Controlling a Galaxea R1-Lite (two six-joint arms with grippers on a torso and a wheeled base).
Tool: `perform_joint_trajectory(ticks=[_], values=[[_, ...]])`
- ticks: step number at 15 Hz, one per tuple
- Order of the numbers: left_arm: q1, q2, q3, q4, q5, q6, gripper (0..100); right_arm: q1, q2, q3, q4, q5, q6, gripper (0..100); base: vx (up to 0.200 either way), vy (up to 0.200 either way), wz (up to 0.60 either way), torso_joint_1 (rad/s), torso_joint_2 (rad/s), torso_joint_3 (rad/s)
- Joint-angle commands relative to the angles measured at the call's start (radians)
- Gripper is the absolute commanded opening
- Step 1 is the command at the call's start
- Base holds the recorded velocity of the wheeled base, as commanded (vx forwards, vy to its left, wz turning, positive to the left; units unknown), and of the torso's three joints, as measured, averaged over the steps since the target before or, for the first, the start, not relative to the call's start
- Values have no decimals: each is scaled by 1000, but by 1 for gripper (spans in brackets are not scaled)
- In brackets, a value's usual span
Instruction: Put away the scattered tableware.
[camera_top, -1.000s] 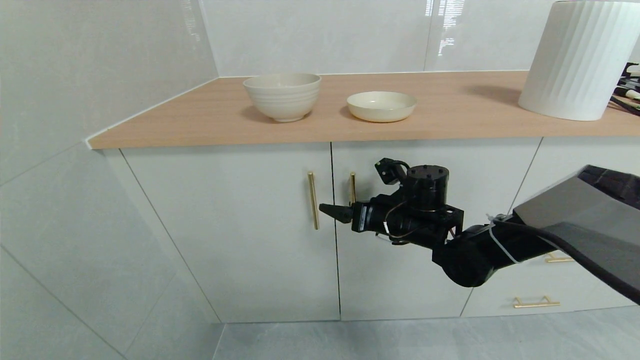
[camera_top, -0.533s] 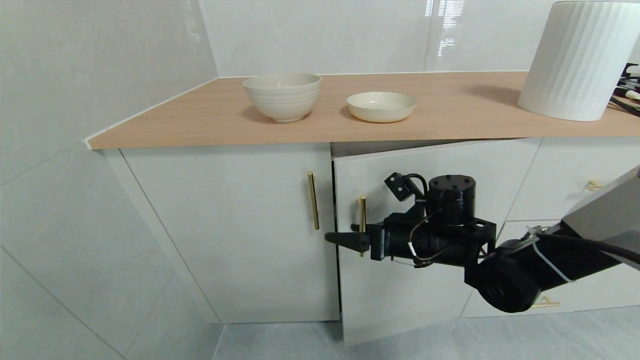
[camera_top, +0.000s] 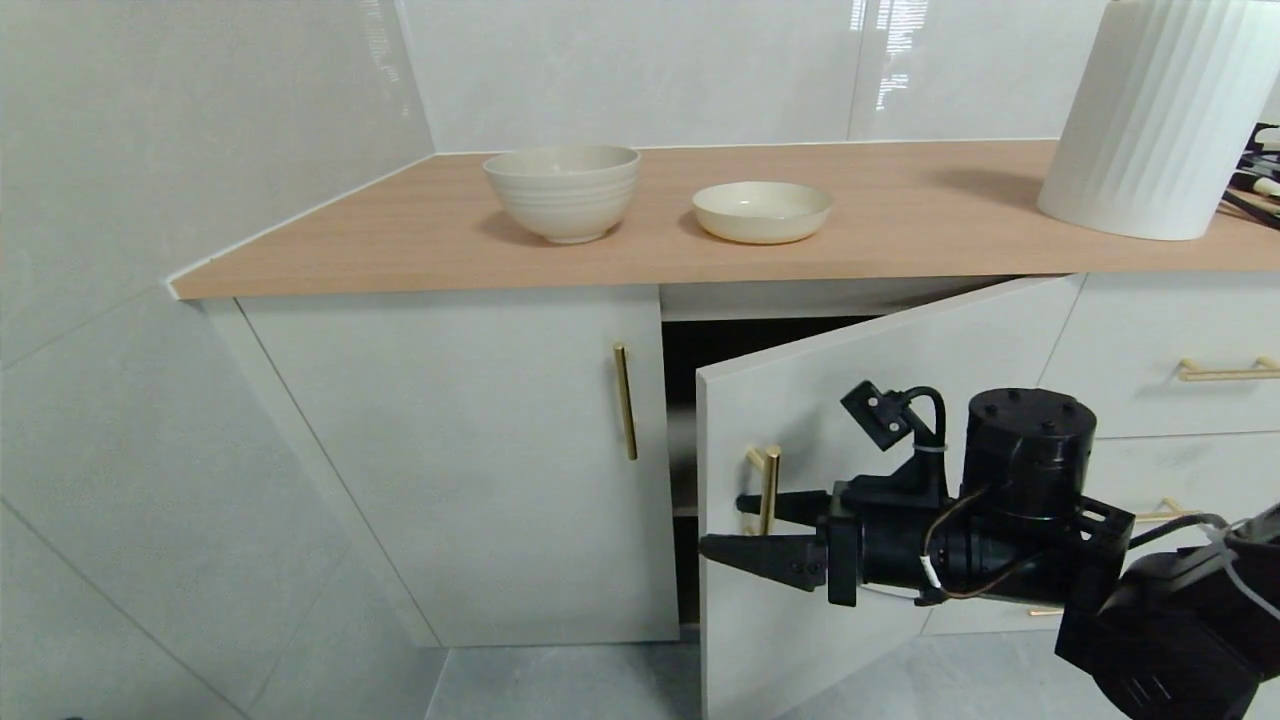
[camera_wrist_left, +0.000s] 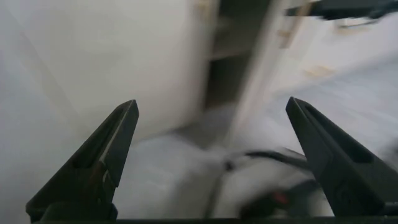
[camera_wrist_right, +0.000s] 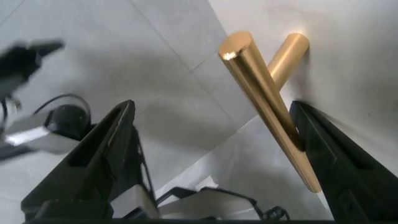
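Swung farther open than before, the cabinet door (camera_top: 900, 340) comes with the right gripper (camera_top: 722, 522), whose spread jaws straddle its brass handle (camera_top: 768, 488) unclenched; bowl (camera_top: 563, 190) and shallow dish (camera_top: 762, 210) sit on the far wooden countertop (camera_top: 900, 220). Left wrist view: the left gripper (camera_wrist_left: 211, 102) gapes wide, holding nothing. Right wrist view: the handle sits just beside one finger (camera_wrist_right: 329, 174).

I can't make out the dark cabinet interior (camera_top: 682, 380); the ribbed white container (camera_top: 1150, 120) runs off the head view's top edge
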Motion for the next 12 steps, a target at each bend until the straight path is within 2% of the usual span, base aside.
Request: perform_joint_trajectory(ticks=[1,3,5,7,10,11,12], values=[[-174,586,-263,-60,-167,-46,100,2,-36,32,0,5,-3,100,0,0,0,0,0,0],[-288,802,-315,-216,-136,-126,100,1,-38,43,-1,3,-4,100,0,0,0,0,0,0],[-401,1018,-339,-440,-4,-200,100,-1,-39,46,-15,3,-4,100,0,0,0,0,0,0],[-493,1147,-353,-569,102,-235,100,-1,-39,57,-37,2,-4,100,0,0,0,0,0,0],[-516,1249,-421,-577,67,-238,100,-1,-39,61,-46,2,-4,100,0,0,0,0,0,0],[-524,1268,-447,-577,67,-238,0,-1,-48,61,-46,0,-4,100,0,0,0,0,0,0],[-526,1284,-459,-578,67,-237,0,-1,-50,63,-46,0,-4,100,0,0,0,0,0,0]])
